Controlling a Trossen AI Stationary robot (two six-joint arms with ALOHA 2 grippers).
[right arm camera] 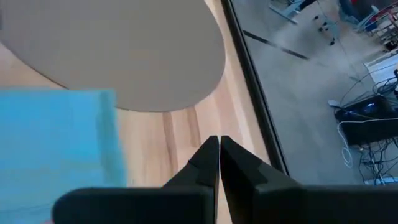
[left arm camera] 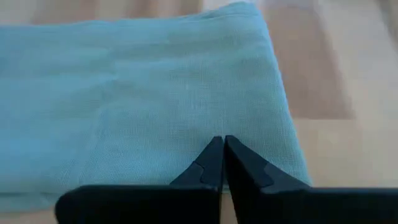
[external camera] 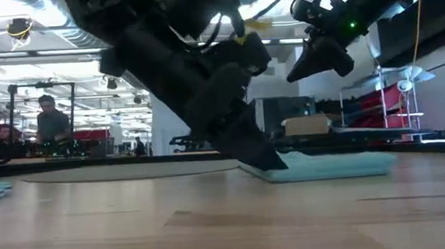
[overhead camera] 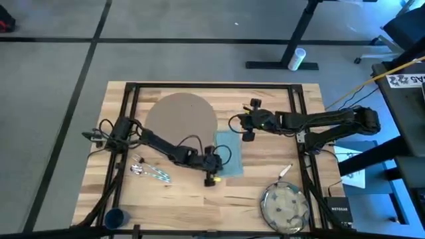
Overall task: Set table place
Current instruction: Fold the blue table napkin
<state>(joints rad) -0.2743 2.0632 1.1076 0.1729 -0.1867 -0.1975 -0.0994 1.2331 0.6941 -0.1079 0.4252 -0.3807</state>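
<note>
Currently left gripper point(left arm camera: 222, 144) closed empty on napkin point(overhead camera: 228, 153), 3 o'clock of placemat point(overhead camera: 181, 121); dragging could bunch it.

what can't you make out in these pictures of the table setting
- Cutlery: high view, too small to tell fork, knife and spoon apart.
- Napkin: its near edge hidden under the left gripper from above.
- Plate and cup: missing from the low view.

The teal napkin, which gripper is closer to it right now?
Left. The left gripper is shut, its tips down at the napkin edge. The right gripper, also shut, is raised above the table beyond the napkin's far end.
</note>
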